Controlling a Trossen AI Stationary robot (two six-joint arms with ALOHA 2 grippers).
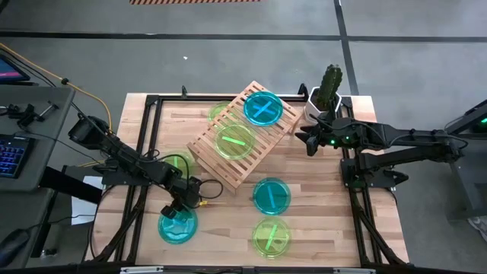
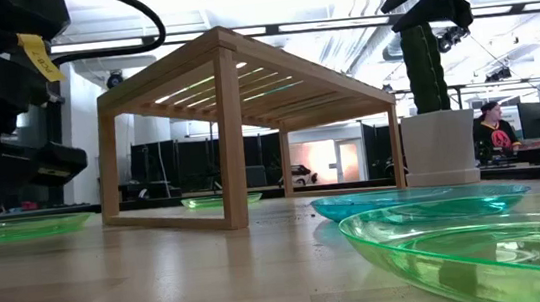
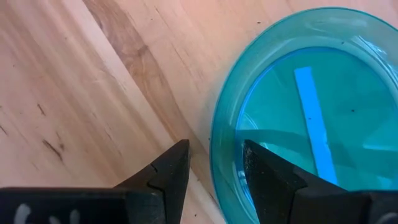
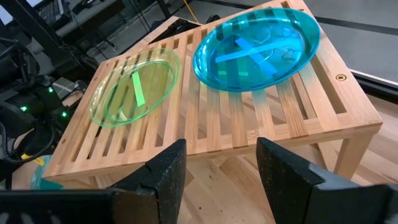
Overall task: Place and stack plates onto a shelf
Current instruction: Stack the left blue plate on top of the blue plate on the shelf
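Note:
The slatted wooden shelf (image 1: 240, 137) stands slantwise mid-table. On its top lie two stacked teal plates (image 4: 256, 48) and a green plate (image 4: 134, 86). Two more green plates (image 1: 176, 161) (image 1: 219, 112) lie on the table under the shelf's edges. A teal plate (image 1: 271, 195) and a green plate (image 1: 271, 236) rest on the table near its front. My left gripper (image 3: 214, 165) is open, low over another teal plate (image 3: 311, 112) at the table's near left. My right gripper (image 4: 221, 168) is open and hovers right of the shelf. My left gripper comes from above and stands astride the teal plate's rim (image 3: 219, 149). One finger (image 3: 264, 168) is inside the dish and the other (image 3: 174, 171) is outside, over the bare wood. The plate lies flat on the table. Whether either finger touches it, I cannot tell.
A cactus in a white pot (image 1: 329, 95) stands at the table's far right corner, close behind my right gripper (image 1: 304, 140). A black frame (image 1: 144, 137) runs along the table's sides. A desk with a keyboard (image 1: 11, 156) is left of the table.

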